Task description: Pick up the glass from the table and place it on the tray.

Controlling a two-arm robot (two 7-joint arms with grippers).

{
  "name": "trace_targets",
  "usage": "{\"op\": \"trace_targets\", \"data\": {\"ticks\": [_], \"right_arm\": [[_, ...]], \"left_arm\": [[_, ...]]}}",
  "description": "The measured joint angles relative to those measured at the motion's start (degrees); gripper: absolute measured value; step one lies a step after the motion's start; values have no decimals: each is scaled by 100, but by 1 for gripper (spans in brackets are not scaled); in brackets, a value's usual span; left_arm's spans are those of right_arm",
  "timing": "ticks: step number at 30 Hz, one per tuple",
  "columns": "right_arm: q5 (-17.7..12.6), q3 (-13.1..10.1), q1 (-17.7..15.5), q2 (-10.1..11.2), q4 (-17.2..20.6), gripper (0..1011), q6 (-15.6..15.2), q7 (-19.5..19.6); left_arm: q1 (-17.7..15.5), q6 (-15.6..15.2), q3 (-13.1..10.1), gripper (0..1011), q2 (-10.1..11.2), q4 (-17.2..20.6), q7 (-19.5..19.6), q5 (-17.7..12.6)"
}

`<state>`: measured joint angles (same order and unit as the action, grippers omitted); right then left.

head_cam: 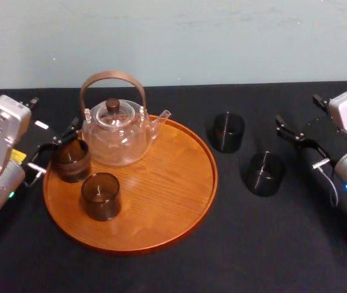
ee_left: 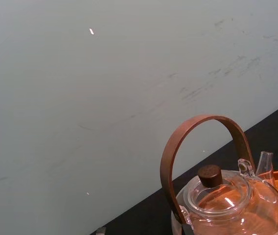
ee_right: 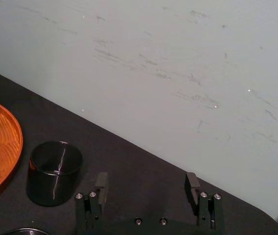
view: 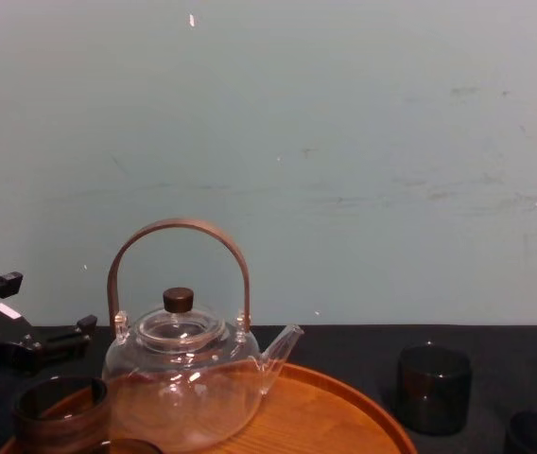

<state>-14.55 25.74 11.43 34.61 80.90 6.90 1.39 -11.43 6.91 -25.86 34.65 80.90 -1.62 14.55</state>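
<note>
Fingers on your left gripper (head_cam: pixel 56 146) stood spread at the left rim of the tray (head_cam: pixel 161 183), both beyond the left glass (head_cam: pixel 71 162). From the head view you could not tell whether either finger touched it. The chest view gave you the same gripper from the side, with its dark fingers above and behind that glass, which sat upright on the wood. The front glass (head_cam: pixel 100 196) stood upright just beside it, nearer to you and also on the tray. The teapot (head_cam: pixel 117 137) sat at the back of the tray, its spout pointing right. Your left wrist view looked past the gripper and caught the teapot's brown handle, the lid knob and a sliver of the tray against the wall (view: pixel 344 142).

To the right of the tray, two more dark glasses waited on the black table (head_cam: pixel 253 244). The far table glass (head_cam: pixel 228 132) stood near the rim, and the near table glass (head_cam: pixel 265 174) stood to its right and closer to you. Your right gripper (ee_right: pixel 146 182) hung at the table's right side, apart from both. Its wrist view showed what the head view left vague: the two fingers (ee_right: pixel 101 182) stood wide apart with nothing between them, and the far table glass stood near the left one.
</note>
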Motion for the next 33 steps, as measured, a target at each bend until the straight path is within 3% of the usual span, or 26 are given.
{"op": "trace_targets", "data": {"ticks": [7, 15, 24, 33], "right_arm": [[-120, -136, -29, 1, 89, 1002, -131, -242], [-550, -396, -204, 118, 432, 1002, -516, -709], [-877, -684, -568, 382, 926, 1002, -788, -1108], [-1064, -980, -1101, 801, 1402, 1002, -915, -1581]], "left_arm": [[0, 0, 0, 1001, 0, 0, 0, 0], [0, 0, 0, 1001, 0, 0, 0, 0], [0, 0, 0, 1001, 0, 0, 0, 0], [0, 0, 0, 1001, 0, 0, 0, 0]]}}
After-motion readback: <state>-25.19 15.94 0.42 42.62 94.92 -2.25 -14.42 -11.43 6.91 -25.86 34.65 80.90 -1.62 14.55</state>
